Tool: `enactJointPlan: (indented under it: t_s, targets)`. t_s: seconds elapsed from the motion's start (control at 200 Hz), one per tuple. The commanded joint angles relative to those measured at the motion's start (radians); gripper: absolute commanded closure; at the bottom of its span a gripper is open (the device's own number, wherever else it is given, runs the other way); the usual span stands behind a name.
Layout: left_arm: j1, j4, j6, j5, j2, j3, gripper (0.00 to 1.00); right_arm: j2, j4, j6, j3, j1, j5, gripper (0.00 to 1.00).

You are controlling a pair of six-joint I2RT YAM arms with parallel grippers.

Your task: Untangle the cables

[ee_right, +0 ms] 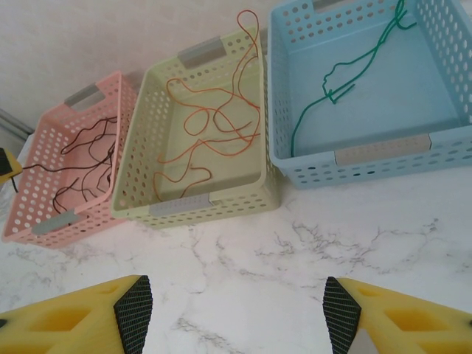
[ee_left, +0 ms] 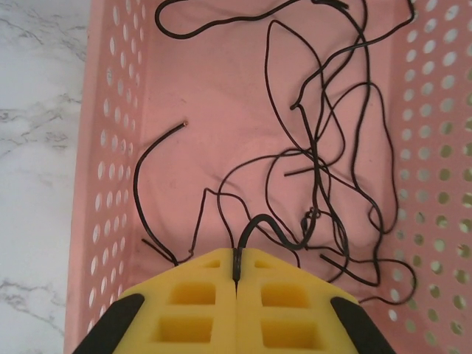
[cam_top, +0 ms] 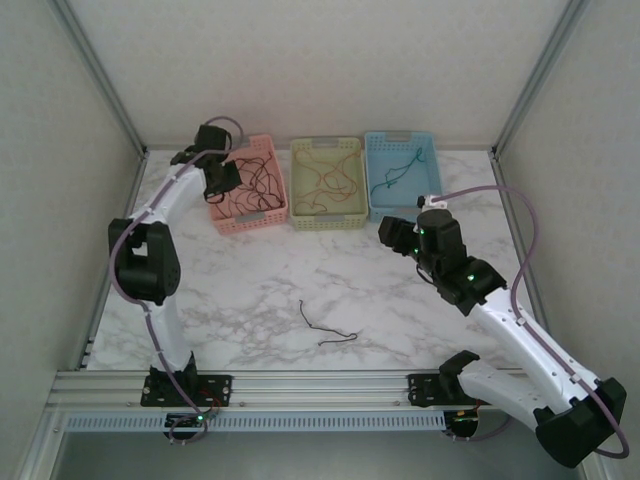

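Observation:
Several thin black cables lie tangled in the pink basket. My left gripper hangs over that basket, shut on one black cable pinched between its yellow fingers. Reddish-orange cables lie in the pale yellow basket, and a green cable lies in the blue basket. One loose black cable rests on the marble table near the front. My right gripper hovers open over bare marble in front of the baskets, nothing between its fingers.
The three baskets stand side by side at the back of the table, close to the rear wall. Metal frame posts rise at both back corners, and a rail runs along the near edge.

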Motion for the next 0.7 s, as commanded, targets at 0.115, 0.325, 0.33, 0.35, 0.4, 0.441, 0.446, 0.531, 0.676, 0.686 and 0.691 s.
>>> enactJointPlan:
  t_s: [0.115,0.325,0.33,0.35,0.4,0.441,0.446,0.531,0.676,0.686,0.691]
  targets:
    - [0.024,0.047,0.005,-0.029,0.109,0.058,1.00,-0.032,-0.030,-0.015,-0.017,-0.008,0.010,0.34]
    - [0.026,0.027,0.024,-0.044,0.170,0.076,1.00,-0.045,-0.040,-0.025,-0.016,-0.008,0.016,0.34]
    - [0.026,0.026,0.025,-0.044,0.171,0.076,1.00,-0.045,-0.040,-0.025,-0.016,-0.008,0.016,0.34]
    - [0.026,0.024,0.025,-0.045,0.172,0.075,1.00,-0.046,-0.040,-0.024,-0.017,-0.009,0.016,0.34]
    - [0.026,0.020,0.029,-0.048,0.177,0.074,1.00,-0.045,-0.039,-0.023,-0.018,-0.008,0.017,0.35]
    - [0.025,0.015,0.032,-0.050,0.177,0.076,1.00,-0.044,-0.039,-0.021,-0.018,-0.008,0.013,0.35]
    - [0.026,0.014,0.032,-0.051,0.177,0.076,1.00,-0.044,-0.040,-0.021,-0.018,-0.008,0.013,0.35]
    - [0.027,-0.014,0.041,-0.052,0.176,0.087,0.99,-0.043,-0.036,-0.017,-0.019,-0.009,0.009,0.35]
    - [0.025,-0.086,0.050,-0.051,0.150,0.126,0.75,-0.043,-0.031,-0.013,-0.022,-0.009,0.005,0.35]
    - [0.025,-0.092,0.050,-0.051,0.149,0.129,0.73,-0.043,-0.032,-0.013,-0.021,-0.010,0.006,0.35]
    - [0.025,-0.095,0.050,-0.050,0.147,0.130,0.72,-0.042,-0.032,-0.013,-0.022,-0.009,0.005,0.35]
